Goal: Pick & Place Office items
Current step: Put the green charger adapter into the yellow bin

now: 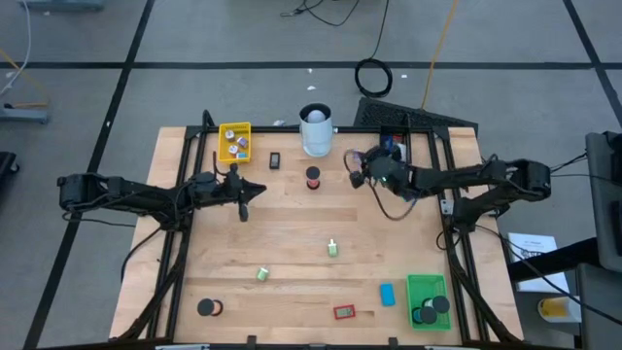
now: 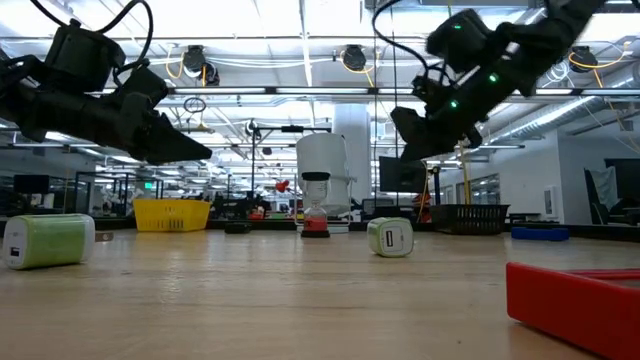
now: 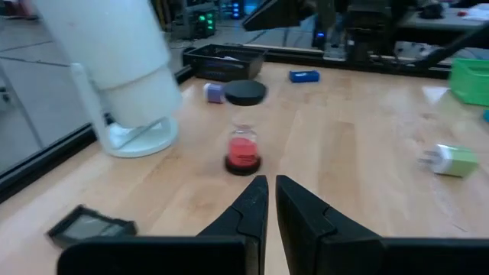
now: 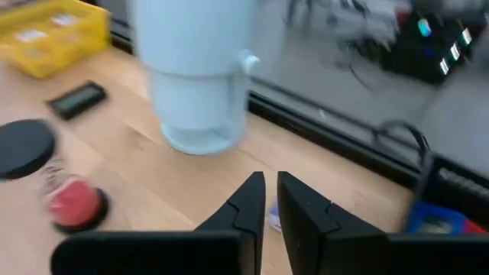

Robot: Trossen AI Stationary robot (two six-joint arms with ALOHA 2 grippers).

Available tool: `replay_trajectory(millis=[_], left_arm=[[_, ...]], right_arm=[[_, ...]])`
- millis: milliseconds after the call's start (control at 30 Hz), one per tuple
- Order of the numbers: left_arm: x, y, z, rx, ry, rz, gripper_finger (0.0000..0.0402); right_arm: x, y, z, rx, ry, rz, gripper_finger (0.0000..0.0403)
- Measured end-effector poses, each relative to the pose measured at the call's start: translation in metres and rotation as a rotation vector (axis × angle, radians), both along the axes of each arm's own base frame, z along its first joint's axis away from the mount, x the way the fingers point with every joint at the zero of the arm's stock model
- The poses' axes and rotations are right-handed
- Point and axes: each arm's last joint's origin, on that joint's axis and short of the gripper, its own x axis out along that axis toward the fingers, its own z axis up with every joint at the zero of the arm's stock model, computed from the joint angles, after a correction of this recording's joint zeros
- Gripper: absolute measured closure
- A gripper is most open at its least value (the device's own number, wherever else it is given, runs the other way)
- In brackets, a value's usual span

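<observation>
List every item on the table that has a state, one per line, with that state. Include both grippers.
left gripper: shut, empty, above the table
right gripper: shut, nothing visibly held
sand timer: upright, red sand at the bottom
white cylinder: upright
yellow tray: holds small items
green tray: holds two black discs
green-and-white block: lying on its side
red frame: flat on the table

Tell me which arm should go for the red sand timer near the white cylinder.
Probably left: the left pincer points straight at the red sand timer, fingers shut and empty. The right pincer points toward the white cylinder.
</observation>
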Motion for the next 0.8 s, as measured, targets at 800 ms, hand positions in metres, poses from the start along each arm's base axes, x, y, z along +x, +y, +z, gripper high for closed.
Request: replay_trajectory(millis=[800], left_arm=[[0.032, -0.04, 0.022, 0.054, 0.237, -0.122, 0.0366]], right_arm=[[-0.063, 0.04, -0.032, -0.165, -0.546, 0.615, 0.0384]])
